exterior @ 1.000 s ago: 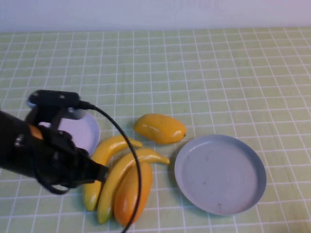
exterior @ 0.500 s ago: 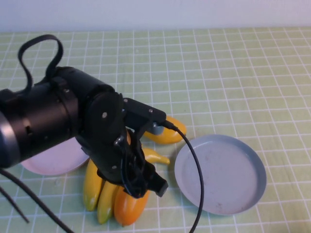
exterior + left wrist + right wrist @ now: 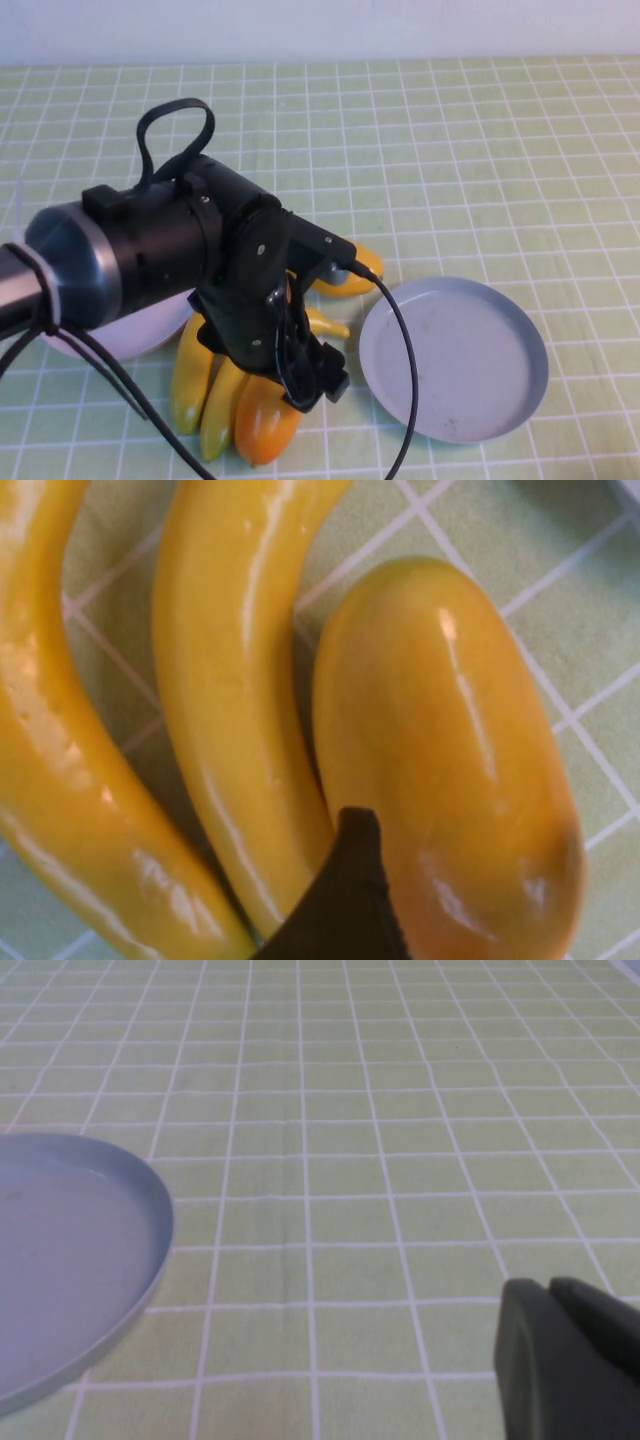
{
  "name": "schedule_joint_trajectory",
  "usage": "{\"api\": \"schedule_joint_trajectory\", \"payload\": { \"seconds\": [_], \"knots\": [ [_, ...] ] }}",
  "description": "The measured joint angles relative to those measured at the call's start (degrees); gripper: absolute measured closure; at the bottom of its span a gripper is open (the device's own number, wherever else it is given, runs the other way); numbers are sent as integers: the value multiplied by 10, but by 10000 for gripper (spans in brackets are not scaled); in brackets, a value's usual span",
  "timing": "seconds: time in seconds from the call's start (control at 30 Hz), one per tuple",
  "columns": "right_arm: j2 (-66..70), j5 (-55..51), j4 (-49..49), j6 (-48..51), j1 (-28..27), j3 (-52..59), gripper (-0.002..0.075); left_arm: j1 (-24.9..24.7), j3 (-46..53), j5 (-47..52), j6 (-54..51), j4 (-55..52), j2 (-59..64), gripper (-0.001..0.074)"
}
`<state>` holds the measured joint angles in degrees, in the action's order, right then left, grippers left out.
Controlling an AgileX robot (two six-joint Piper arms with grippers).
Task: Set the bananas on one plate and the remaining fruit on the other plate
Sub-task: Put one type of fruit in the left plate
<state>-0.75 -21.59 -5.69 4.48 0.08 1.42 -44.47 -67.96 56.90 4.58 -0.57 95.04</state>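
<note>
Lower left of the high view: the bananas (image 3: 190, 375) and orange fruit (image 3: 262, 428) lie side by side, long axes running bottom-left to upper-right. The left end effector (image 3: 318, 385) hovers directly over them, grip unclear. The right end effector (image 3: 565, 1360) appears only in its wrist view, fingers pressed together.

Your left arm (image 3: 150, 260) fills the left centre of the high view, wrist bent steeply down, and your left gripper (image 3: 310, 385) sits low at lower centre. Your right gripper (image 3: 570, 1370) shows only at the lower right of its own wrist view.
</note>
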Motion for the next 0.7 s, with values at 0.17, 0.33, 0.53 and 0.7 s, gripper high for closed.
{"api": "schedule_joint_trajectory", "payload": {
  "seconds": [0.17,0.33,0.53,0.7],
  "knots": [
    [0,0,0,0,0,0,742,0,-1,-2,14,-19,22,149],
    [0,0,0,0,0,0,742,-1,-2,-3,18,-21,47,149],
    [0,0,0,0,0,0,741,-1,-2,-5,19,-21,68,158],
    [0,0,0,0,0,0,741,-1,-4,-7,33,-21,78,235]
  ]
}}
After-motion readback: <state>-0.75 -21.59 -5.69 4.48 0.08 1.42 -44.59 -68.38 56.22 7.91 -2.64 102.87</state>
